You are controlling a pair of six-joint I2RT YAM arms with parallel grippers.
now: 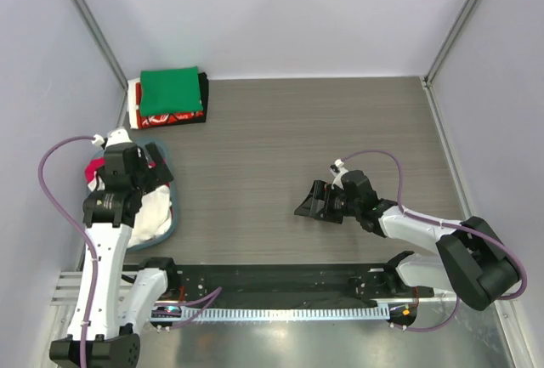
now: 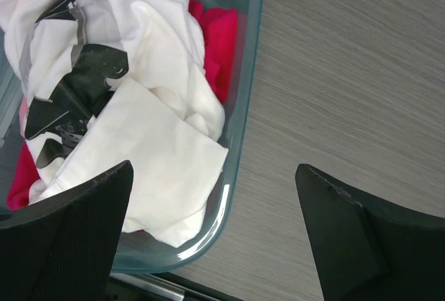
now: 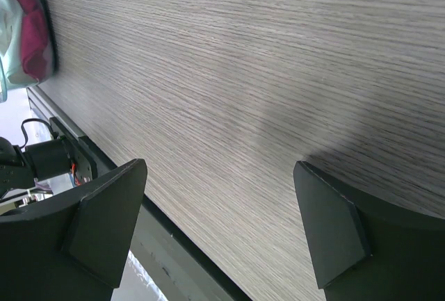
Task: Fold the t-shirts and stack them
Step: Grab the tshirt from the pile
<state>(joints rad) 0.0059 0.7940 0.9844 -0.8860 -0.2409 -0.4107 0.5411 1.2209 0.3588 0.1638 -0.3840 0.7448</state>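
Note:
A crumpled white t-shirt [image 2: 146,134] with black print lies in the grey-blue tub [image 2: 240,134], on top of a red/pink t-shirt [image 2: 221,44]. My left gripper [image 2: 214,176] hovers open over the tub's near right rim and holds nothing. From above, the left gripper [image 1: 153,172] hangs over the tub [image 1: 170,219] at the table's left edge. A folded stack sits at the back left, with a green t-shirt [image 1: 170,89] on top and black and red-and-white t-shirts [image 1: 183,118] beneath. My right gripper [image 1: 308,202] stands open and empty over bare table in the middle.
The wood-grain table [image 1: 297,138] is walled at the left, back and right. The arms' black base rail [image 1: 280,283] runs along the near edge. In the right wrist view, the right gripper [image 3: 220,169] faces the table's near edge, with the tub [image 3: 14,44] far off at the upper left.

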